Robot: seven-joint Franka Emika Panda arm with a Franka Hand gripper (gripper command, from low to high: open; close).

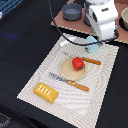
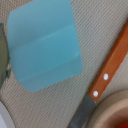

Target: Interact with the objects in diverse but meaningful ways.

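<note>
yellow block [image 1: 45, 91]: ridged, lying at the near left corner of the striped mat [image 1: 102, 95], well apart from everything else.

near knife [image 1: 69, 81]: orange handle pointing right, blade pointing left; lying just in front of the plate, close to its near rim.

plate [image 1: 67, 70]: round, tan, sitting mid-mat.

red fruit [image 1: 77, 63]: resting on the plate, toward its far right part.

far knife [image 1: 90, 61]: orange handle lying just beside the plate's far right edge. Wrist view is showing the riveted handle [image 2: 107, 70] running into the blade, with the plate rim [image 2: 111, 108] curving in next to it.

white piece [image 1: 68, 41]: elongated, lying at the far left edge of the mat, near a black cable.

blue box [image 1: 91, 42]: pale blue, house-shaped, sitting on the far part of the mat. In the wrist view it [image 2: 44, 46] is filling most of the frame, with a crease across its face; resting on the mat, apart from the knife handle.

me: I'm hanging over the blue box, arm body [image 1: 102, 20] blocking my fingertips in the exterior view.

fingers: I can't tell wide or narrow; neither view is showing them clearly. Not seeing contact with the box.

grey pot [image 1: 72, 11]: sitting on the brown board [image 1: 61, 20] at the far side, beyond the mat.
</note>
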